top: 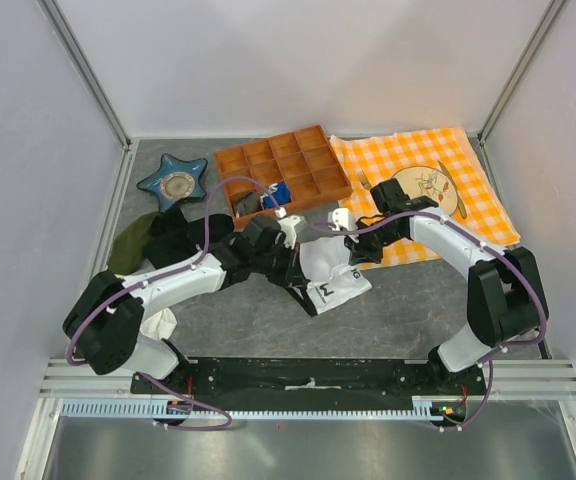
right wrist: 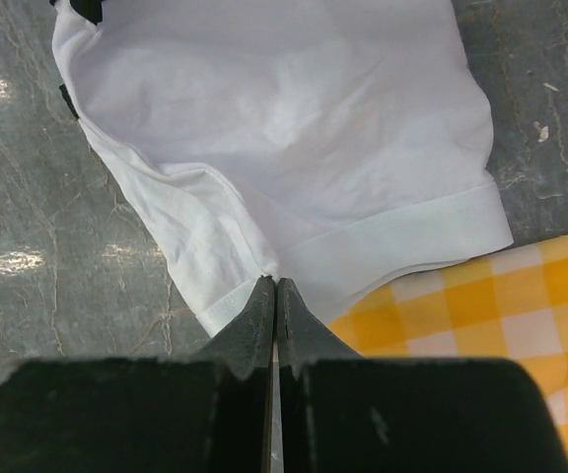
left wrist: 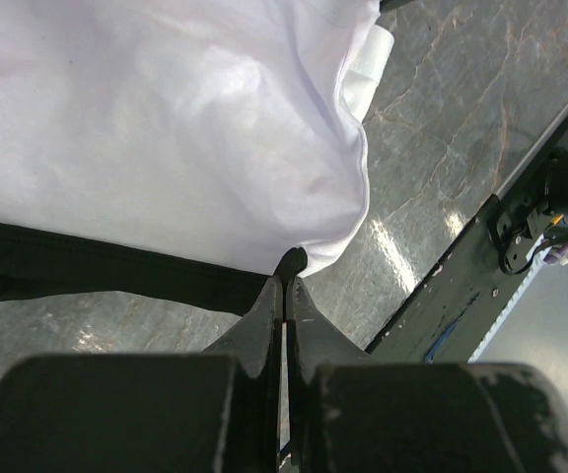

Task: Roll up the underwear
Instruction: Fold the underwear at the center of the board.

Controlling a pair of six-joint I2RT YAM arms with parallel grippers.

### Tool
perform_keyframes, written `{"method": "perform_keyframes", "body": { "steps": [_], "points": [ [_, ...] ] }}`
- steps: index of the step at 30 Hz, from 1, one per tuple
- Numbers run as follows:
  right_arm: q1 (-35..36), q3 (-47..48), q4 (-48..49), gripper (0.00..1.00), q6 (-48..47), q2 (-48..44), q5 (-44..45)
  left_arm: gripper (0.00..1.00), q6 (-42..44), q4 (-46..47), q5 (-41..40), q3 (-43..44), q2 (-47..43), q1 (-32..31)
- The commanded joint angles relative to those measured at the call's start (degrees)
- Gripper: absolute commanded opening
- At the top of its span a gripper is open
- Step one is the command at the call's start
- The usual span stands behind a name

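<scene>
— What's the left pincer [left wrist: 286,288] up to?

— Its jaws are pressed together, only a hairline between them. A scrap of the black band [left wrist: 87,271] is nipped right at the tips. The underwear [left wrist: 166,128] spreads out ahead of it and off to its left. It is white and soft, and the band runs leftwards just in front of the fingers.

— And the right pincer [right wrist: 276,293]?

— Squeezed tight too. Its tips meet on the edge of the white hem, and the creases in the fabric run into that spot, so it looks pinched there. The garment lies straight ahead of it. The orange checked cloth [right wrist: 501,325] sits just to its right, with the hem lapping over the cloth's edge. The grey stone table [right wrist: 28,197] shows to its left.

— So where is the garment overall?

— On the table, between the two pincers. The left one has its near-left edge and the right one its far-right edge.

— Anything else about?

— Beyond both pincers, farther from the arm bases, there's a wooden compartment tray [top: 283,170] and a blue star-shaped dish [top: 173,182]. Back behind the left pincer, beside its arm, lie a black clothing heap [top: 173,235] and an olive-green cloth [top: 128,245], touching each other.
</scene>
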Motion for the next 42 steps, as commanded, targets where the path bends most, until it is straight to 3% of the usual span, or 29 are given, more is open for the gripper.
{"method": "perform_keyframes", "body": {
  "steps": [1,19,23,24,25,26,27,29,33,35,37,39,40,42],
  "points": [
    [0.03,-1.61,-0.79,0.03,-1.67,-1.27,-2.12,0.02,-3.24,3.63,0.27,-1.53,-0.94,-1.33],
    [0.03,-7.76,-6.15,0.06,-8.0,-2.14,-3.35,0.02,-6.4,6.53,-0.08,-5.4,3.46,-4.23],
    [0.56,-8.73,-6.85,0.11,-8.7,-1.53,-2.65,0.02,-7.81,6.79,-0.43,-6.54,4.42,-4.85],
    [0.91,-8.9,-7.55,0.17,-8.88,-1.44,-2.39,0.03,-8.16,6.88,-0.43,-6.81,4.77,-4.94],
    [1.09,-9.08,-7.99,0.21,-9.05,-1.27,-2.04,0.06,-8.51,6.79,-0.35,-7.07,4.78,-5.12],
    [1.09,-9.17,-8.6,0.25,-9.84,-1.26,-1.77,0.17,-9.04,6.88,-0.26,-7.16,4.78,-5.29],
    [1.17,-9.17,-10.09,0.33,-10.11,-1.26,-1.42,0.22,-9.3,6.79,-0.34,-7.59,3.91,-5.38],
    [1.09,-8.04,-11.33,0.39,-9.85,-1.96,-1.24,0.36,-9.83,6.36,-0.78,-8.12,1.71,-5.47],
    [-0.58,-2.41,-15.72,0.48,-6.7,-3.9,-4.93,0.48,-9.39,2.32,-4.12,-7.08,-6.63,-5.29],
    [-0.67,1.53,-14.68,0.48,-3.45,-3.47,-6.51,0.52,-8.43,0.47,-5.7,-6.02,-10.07,-4.94],
    [-0.76,3.57,-9.6,0.4,5.15,-1.28,-8.0,0.52,-7.99,0.64,-5.1,-4.7,-10.78,-3.02],
    [-0.67,5.15,-2.42,0.3,11.57,0.75,-8.62,0.5,-7.46,1.87,-3.43,-3.22,-8.94,-0.82],
    [-0.67,5.51,0.33,0.26,18.82,3.37,-8.28,0.49,-7.29,2.48,-1.94,-2.68,-8.07,1.02],
    [-0.67,7.35,4.47,0.22,23.18,6.72,-6.17,0.43,-6.67,4.94,-0.79,-0.84,-3.94,2.52]
  ]
}}
